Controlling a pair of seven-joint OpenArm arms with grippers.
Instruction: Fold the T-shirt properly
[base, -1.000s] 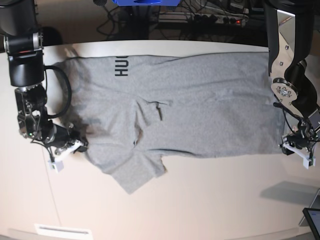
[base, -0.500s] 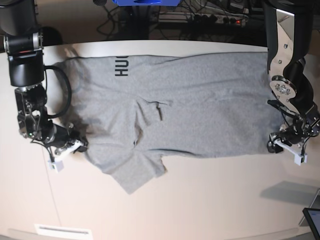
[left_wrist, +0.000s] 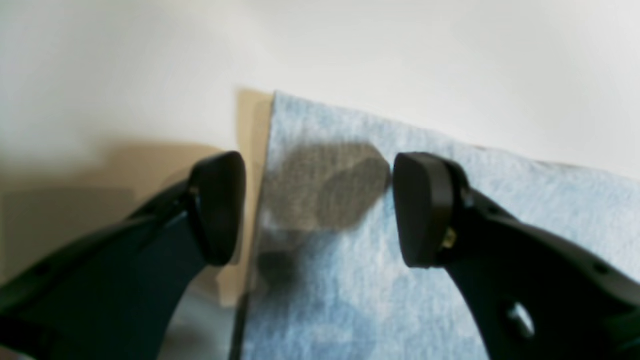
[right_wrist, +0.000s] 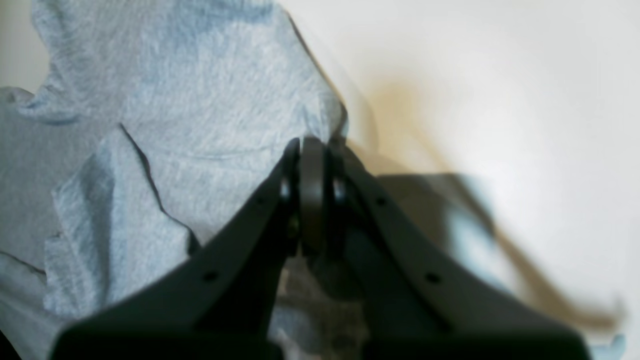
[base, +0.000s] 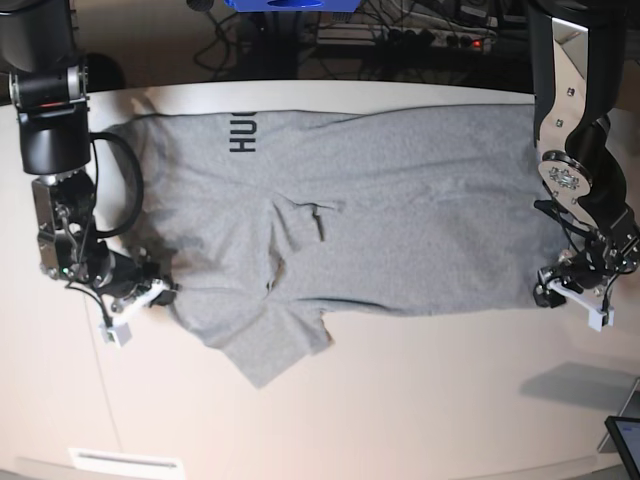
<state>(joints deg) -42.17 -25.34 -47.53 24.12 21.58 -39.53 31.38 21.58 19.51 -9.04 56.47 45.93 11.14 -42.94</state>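
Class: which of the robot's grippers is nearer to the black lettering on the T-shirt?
Right. The right gripper sits below the lettering at the T-shirt's near edge; the left gripper is at the near hem corner.

Soft, even light is falling from above. Both wrist views are blurring heavily, with dark shadows pooling beneath the fingers (left_wrist: 220, 205). The base view is staying sharper, bowing at its edges.

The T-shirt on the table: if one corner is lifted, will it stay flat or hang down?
The T-shirt will probably hang limp: it already shows soft wrinkles and a turned-over sleeve. It looks thin, so likely light. It may drag across the smooth table rather than lift whole.
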